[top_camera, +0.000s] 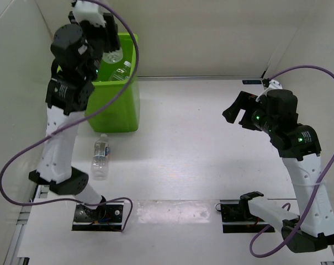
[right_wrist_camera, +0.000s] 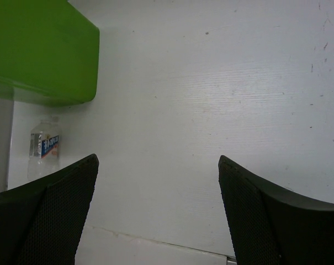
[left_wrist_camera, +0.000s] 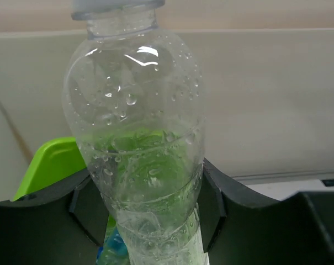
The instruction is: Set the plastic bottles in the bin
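Hanging above the lime-green bin [top_camera: 116, 105], the left gripper [left_wrist_camera: 147, 215] clamped a clear bottle [left_wrist_camera: 136, 138] by its lower body. The bottle was beaded with droplets, its neck and cap uppermost in the wrist view. A second bottle [top_camera: 122, 70] lay inside the bin. A third bottle [top_camera: 100, 156], its label printed blue and red, lay on the counter [top_camera: 200, 154] just in front of the bin — nothing touching it. The right gripper [right_wrist_camera: 155, 210] hovered well apart over the counter, jaws spread wide.
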`<state>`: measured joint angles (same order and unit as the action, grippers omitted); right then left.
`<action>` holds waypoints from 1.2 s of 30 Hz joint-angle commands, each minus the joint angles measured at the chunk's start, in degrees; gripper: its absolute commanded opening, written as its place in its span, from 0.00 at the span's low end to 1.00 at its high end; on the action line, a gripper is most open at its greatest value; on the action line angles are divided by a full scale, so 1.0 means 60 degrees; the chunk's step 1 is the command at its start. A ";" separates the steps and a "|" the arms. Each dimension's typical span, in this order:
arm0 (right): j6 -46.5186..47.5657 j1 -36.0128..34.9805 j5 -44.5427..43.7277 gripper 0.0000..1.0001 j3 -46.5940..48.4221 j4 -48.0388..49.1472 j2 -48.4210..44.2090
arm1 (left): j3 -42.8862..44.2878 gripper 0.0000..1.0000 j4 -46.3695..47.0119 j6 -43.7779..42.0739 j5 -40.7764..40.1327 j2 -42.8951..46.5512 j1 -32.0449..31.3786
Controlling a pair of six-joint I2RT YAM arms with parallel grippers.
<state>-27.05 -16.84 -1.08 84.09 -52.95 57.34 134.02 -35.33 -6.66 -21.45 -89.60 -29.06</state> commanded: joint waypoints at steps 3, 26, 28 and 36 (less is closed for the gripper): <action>0.0098 0.0053 -0.0156 0.90 -0.0012 0.0256 -0.0518 | 0.0576 0.46 -0.0955 0.2148 0.2007 -0.0930 0.2772; -0.0047 -0.0080 -0.0070 0.90 -0.1021 0.0944 -0.0783 | -0.6860 1.00 0.0861 0.1711 0.1598 0.4607 0.3730; -0.0077 -0.0108 -0.0039 0.90 -0.1125 0.1032 -0.0797 | -0.8209 1.00 0.1650 0.1564 0.1379 0.5510 0.3715; -0.0194 -0.0342 -0.0186 0.90 -0.1622 0.1251 -0.0812 | -1.2447 1.00 -0.0481 0.3450 0.0690 0.9803 0.3715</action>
<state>-27.51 -18.11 -1.98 75.05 -48.69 53.21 62.24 -32.29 8.23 -14.35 -33.17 -6.96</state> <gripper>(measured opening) 0.905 0.998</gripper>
